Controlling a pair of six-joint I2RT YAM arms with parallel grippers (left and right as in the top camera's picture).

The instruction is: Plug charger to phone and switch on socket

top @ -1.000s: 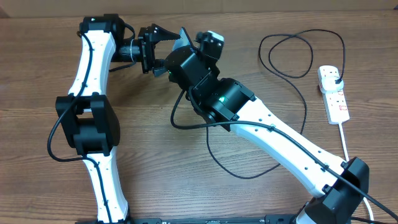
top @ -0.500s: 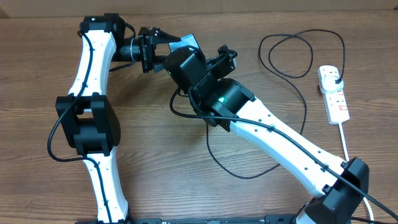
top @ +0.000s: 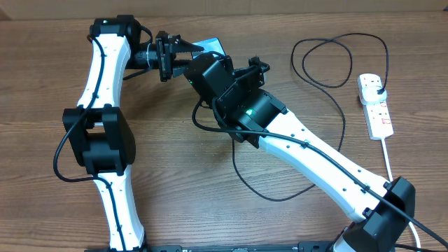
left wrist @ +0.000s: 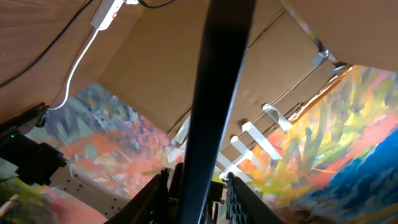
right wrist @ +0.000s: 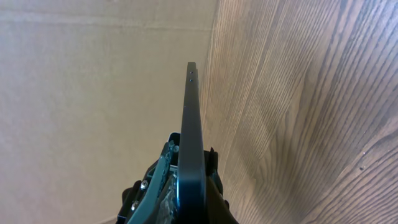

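One phone point(top: 212, 44), well left of the socket point(top: 376, 105), sits clamped in my right gripper, whose gap I cannot tell; left gripper is part open.

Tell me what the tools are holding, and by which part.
Only the right tool holds the phone, pinching its flat faces near an end. It shows edge-on in both wrist views.

The left arm point(top: 98, 77) and right arm point(top: 308, 150) crowd the phone point(top: 213, 44); the cable point(top: 344, 122) loops over the right surface point(top: 42, 105); its left lies open.
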